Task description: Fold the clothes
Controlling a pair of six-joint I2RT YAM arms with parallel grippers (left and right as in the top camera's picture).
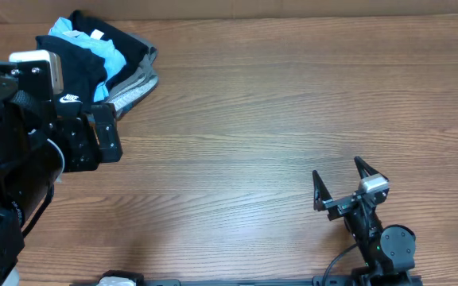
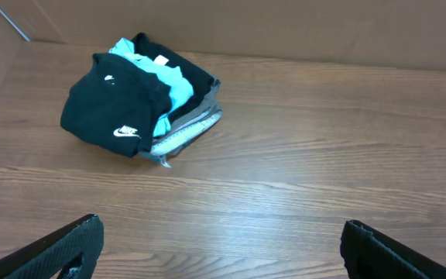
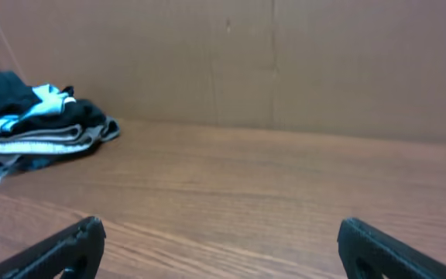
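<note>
The black T-shirt [image 1: 82,67] with a small white swoosh lies crumpled on top of a pile at the table's far left corner. It also shows in the left wrist view [image 2: 103,108] and, far off to the left, in the right wrist view [image 3: 6,93]. My left gripper [image 1: 86,127] is open and empty, high above the table and apart from the pile; its fingers frame bare wood in its wrist view [image 2: 221,232]. My right gripper [image 1: 337,168] is open and empty near the front right, far from the shirt, over bare wood [image 3: 221,229].
A light-blue shirt [image 1: 114,59] and grey folded garments [image 1: 133,89] lie in the same pile under and beside the black shirt. A brown cardboard wall [image 3: 285,62] stands along the table's back edge. The wooden table [image 1: 253,119] spreads to the right of the pile.
</note>
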